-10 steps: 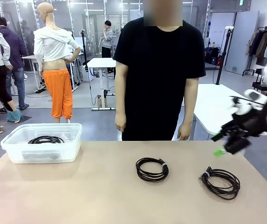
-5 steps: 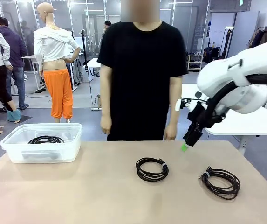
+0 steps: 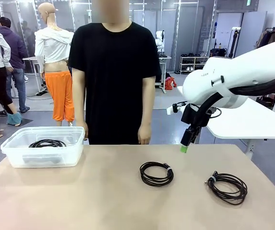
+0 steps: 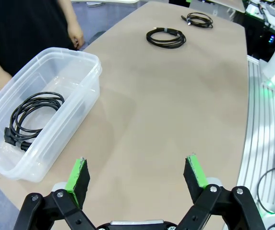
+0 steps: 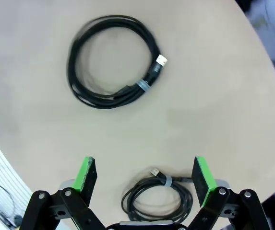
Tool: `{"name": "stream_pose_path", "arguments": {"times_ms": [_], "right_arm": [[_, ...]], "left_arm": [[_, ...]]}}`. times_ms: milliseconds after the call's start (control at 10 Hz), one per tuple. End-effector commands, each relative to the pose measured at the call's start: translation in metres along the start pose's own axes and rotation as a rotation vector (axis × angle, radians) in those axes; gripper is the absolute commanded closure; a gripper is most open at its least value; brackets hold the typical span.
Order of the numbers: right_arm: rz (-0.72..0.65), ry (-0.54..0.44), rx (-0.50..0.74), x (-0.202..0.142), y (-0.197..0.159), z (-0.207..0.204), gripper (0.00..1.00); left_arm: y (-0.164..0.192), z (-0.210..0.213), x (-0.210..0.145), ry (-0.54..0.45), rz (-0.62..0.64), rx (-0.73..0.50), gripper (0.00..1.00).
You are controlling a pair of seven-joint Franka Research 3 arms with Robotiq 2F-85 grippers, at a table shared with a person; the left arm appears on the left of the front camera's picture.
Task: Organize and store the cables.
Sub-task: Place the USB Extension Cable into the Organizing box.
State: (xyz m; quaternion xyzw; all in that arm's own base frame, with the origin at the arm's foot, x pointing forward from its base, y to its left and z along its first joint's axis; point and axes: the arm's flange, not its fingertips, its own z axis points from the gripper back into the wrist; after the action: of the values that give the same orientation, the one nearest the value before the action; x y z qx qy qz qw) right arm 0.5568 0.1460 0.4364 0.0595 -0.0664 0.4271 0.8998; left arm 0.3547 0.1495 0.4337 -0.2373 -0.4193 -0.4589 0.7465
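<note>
Fingers spread and empty, the right gripper (image 3: 185,145) hovers over loose cables (image 3: 156,173) likely destined for the bin (image 3: 12,155); the left gripper (image 4: 137,173) hangs equally released.

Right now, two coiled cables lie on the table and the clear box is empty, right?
Not quite: the clear box holds one black cable, as the front view shows. The middle coil and the right-hand coil do lie on the table.

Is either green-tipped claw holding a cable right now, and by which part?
Nothing is held: left gripper and right gripper are open and empty, clear of the cables.
</note>
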Motion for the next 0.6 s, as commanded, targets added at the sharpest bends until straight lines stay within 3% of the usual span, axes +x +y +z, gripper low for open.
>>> {"name": "stream_pose_path", "arguments": {"times_ms": [0, 200, 500], "right_arm": [[-0.183, 0.058, -0.019, 0.035, 0.009, -0.010, 0.00], [-0.233, 0.052, -0.040, 0.045, 0.015, -0.034, 0.00], [-0.284, 0.011, -0.084, 0.028, 0.019, -0.053, 0.00]], "left_arm": [[0.002, 0.002, 0.001, -0.001, 0.002, 0.000, 0.00], [0.002, 0.002, 0.001, -0.001, 0.002, 0.000, 0.00], [0.002, 0.002, 0.001, -0.001, 0.002, 0.000, 0.00]]}}
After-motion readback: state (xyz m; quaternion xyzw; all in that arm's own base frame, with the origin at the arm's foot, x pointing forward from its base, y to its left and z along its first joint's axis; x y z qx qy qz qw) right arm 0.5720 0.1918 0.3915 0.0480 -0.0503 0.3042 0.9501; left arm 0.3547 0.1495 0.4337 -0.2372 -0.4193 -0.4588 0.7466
